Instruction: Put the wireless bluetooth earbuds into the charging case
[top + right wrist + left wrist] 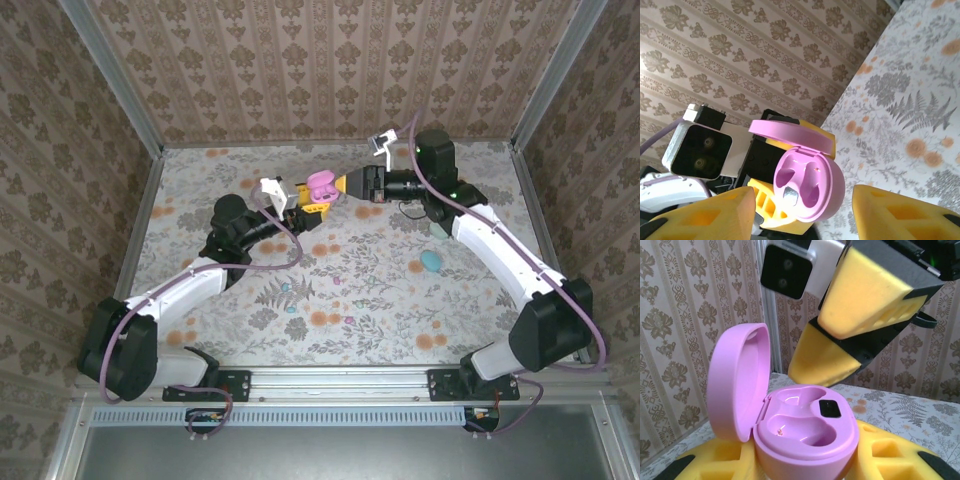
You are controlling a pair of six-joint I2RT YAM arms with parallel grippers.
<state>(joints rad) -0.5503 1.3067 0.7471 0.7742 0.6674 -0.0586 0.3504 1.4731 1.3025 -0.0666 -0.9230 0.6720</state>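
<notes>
A pink charging case (321, 186) is held above the far middle of the mat, with my left gripper (312, 205) shut on its base. Its lid (735, 380) stands open. Both wells (800, 427) are empty. My right gripper (347, 183) hovers just to the right of the case, pointing at it. Its yellow fingers (705, 215) are apart, open, with nothing between them. In the left wrist view those fingers (865, 300) hang right above the case (807, 440). Tiny earbuds lie loose on the mat nearer the arms: a blue one (284, 287), a teal one (291, 309) and two pink ones (336, 281).
A teal pebble-shaped case (430, 261) lies on the mat on the right. Another one (440, 232) is partly under my right arm. Patterned walls close in the table on three sides.
</notes>
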